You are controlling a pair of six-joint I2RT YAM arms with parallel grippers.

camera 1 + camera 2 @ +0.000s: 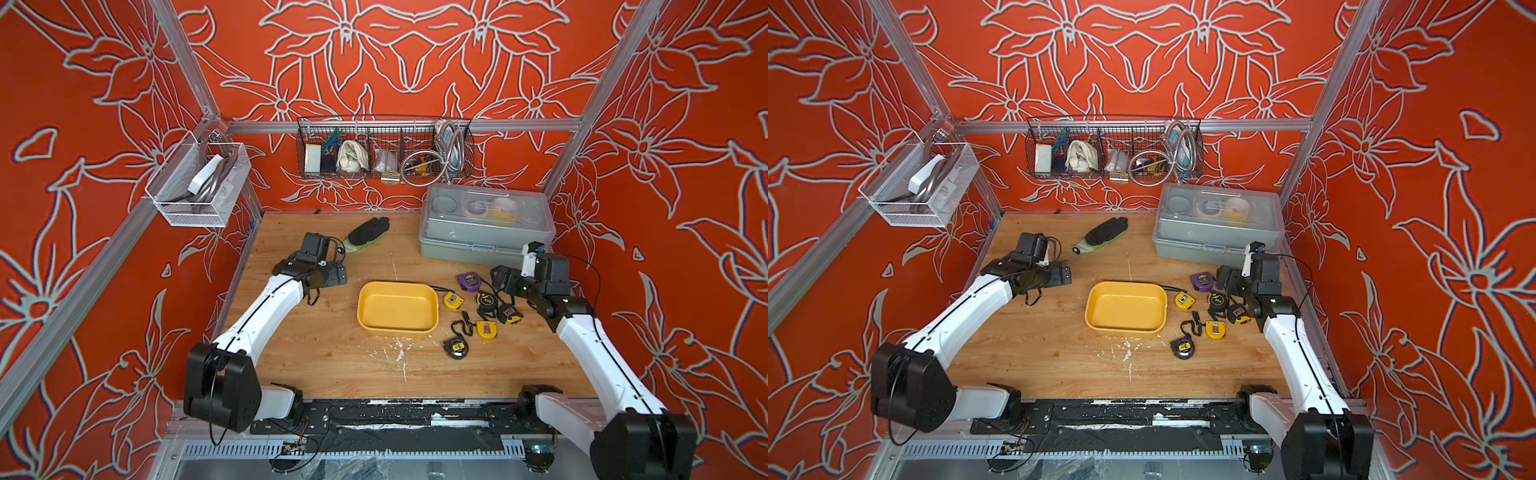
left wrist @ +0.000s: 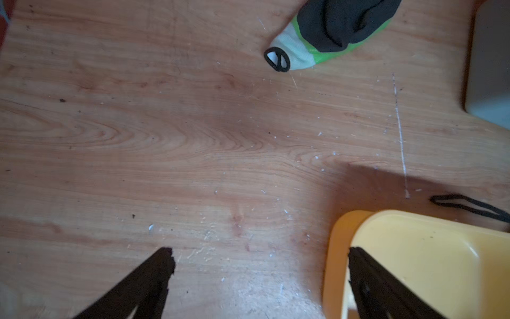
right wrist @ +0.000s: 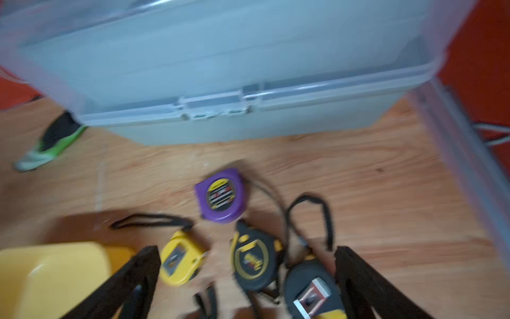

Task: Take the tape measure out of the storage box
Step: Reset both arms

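- Black fingers of the right gripper (image 3: 246, 248) stand wide apart and hold nothing. They hang over a black-and-yellow tape measure (image 3: 252, 259) just right of the shallow yellow plastic storage box (image 1: 397, 309).
- All six tape measures (image 1: 486, 329) lie on the scuffed wooden table (image 1: 324, 357), outside the storage box on its right side. A purple tape measure (image 1: 469, 281) is farthest back, a small yellow tape measure (image 1: 453, 300) is closest to its rim, and a round black tape measure (image 1: 456, 348) is off its front corner.
- Left gripper (image 2: 260, 249) — jaws wide, empty — hovers just off the box's left end.
- Black-and-green fabric glove (image 1: 368, 230) and a grey lidded plastic case (image 1: 486, 232) sit beyond the box.
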